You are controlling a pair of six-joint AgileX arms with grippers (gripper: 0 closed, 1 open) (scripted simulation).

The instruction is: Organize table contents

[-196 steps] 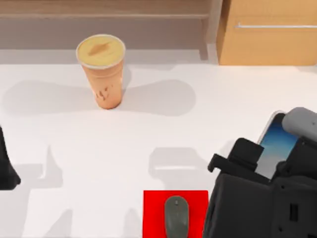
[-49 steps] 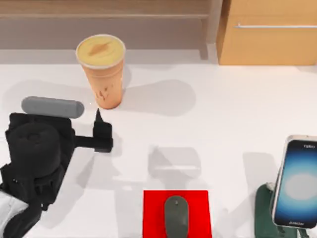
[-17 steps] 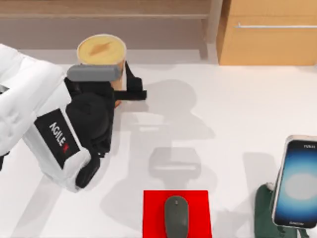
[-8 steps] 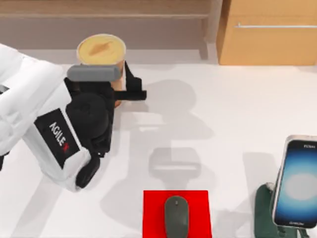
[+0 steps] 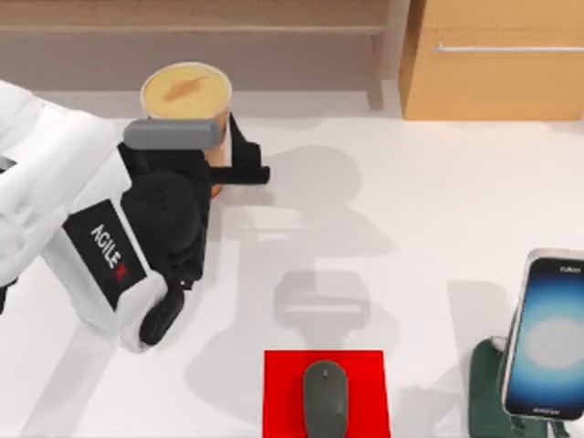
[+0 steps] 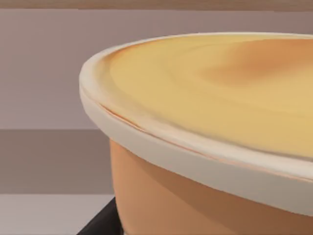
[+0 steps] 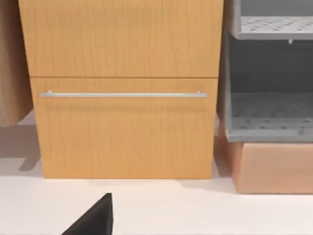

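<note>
The tall orange-tan cup (image 5: 187,91) with its yellow top stands at the back left of the white table (image 5: 411,201). My left gripper (image 5: 224,166) straddles the cup's upper body, one dark finger (image 5: 248,170) pressed to its side, shut on it. The left wrist view looks closely at the cup's rim (image 6: 195,156). The dark grey mouse (image 5: 326,399) lies on the red pad (image 5: 283,392) at the front. The smartphone (image 5: 546,336) leans glowing on the dark green stand (image 5: 484,401) at the front right. A dark part of my right gripper (image 7: 95,220) faces the cabinet.
A light wooden cabinet (image 5: 497,64) with a metal handle (image 7: 124,94) stands at the back right. A low shelf (image 5: 201,36) runs along the back behind the cup. Grey perforated trays (image 7: 269,112) sit beside the cabinet.
Since the earliest frames my right arm left the phone on the stand and my left arm reached the cup. Over the last second the left arm has barely shifted.
</note>
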